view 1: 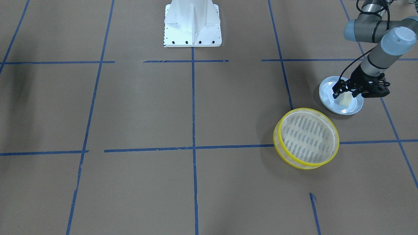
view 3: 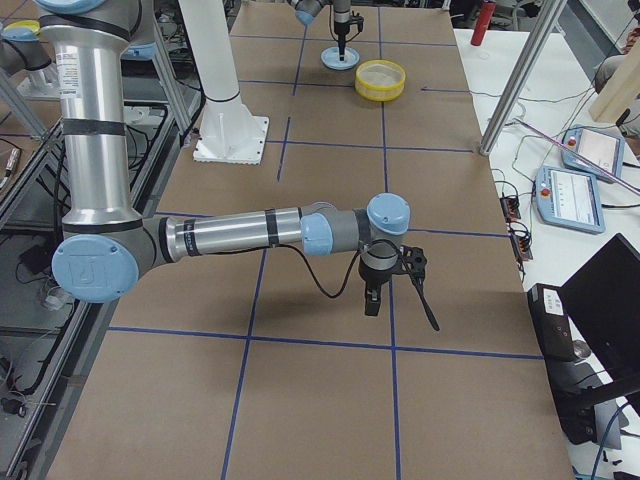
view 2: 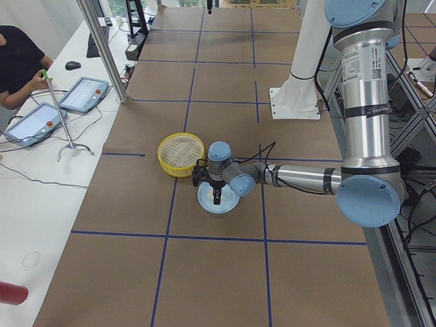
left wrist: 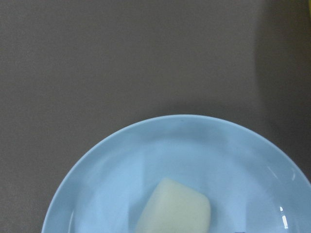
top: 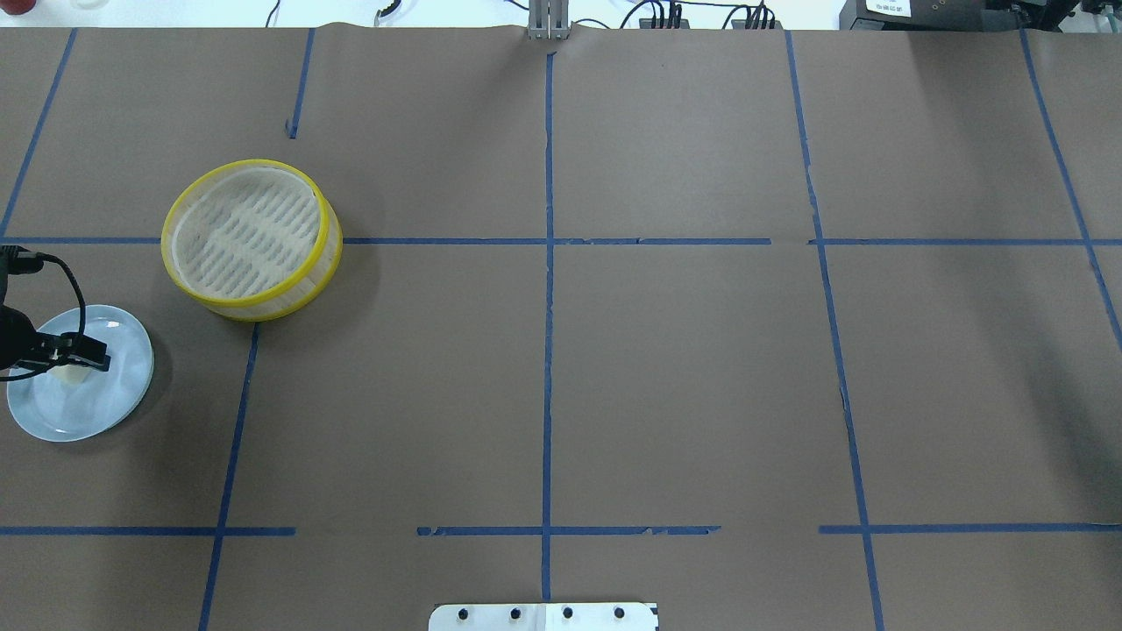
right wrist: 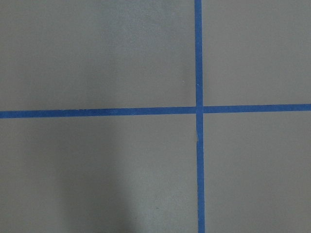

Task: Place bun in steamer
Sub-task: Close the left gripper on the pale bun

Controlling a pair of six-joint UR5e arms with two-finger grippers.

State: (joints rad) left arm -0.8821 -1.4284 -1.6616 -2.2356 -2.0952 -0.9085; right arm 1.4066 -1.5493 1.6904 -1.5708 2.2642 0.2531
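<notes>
The bun [view 1: 345, 99] is a small cream-white lump lying on a pale blue plate [view 1: 339, 109] on my left side. My left gripper [view 1: 344, 93] is low over the plate and open, with a finger on each side of the bun. The overhead view shows the gripper [top: 77, 361], the bun [top: 72, 375] and the plate [top: 79, 412]. The left wrist view shows the bun [left wrist: 175, 206] resting on the plate [left wrist: 194, 145]. The yellow-rimmed steamer [view 1: 308, 137] [top: 245, 232] stands empty just beyond the plate. My right gripper [view 3: 398, 305] hangs over bare table far away; I cannot tell if it is open.
The robot's white base [view 1: 192, 23] stands at the table's middle edge. Blue tape lines [right wrist: 198, 109] grid the brown table. An operator [view 2: 17, 61] and tablets [view 2: 82, 92] are at a side desk, behind a metal post [view 2: 102, 51].
</notes>
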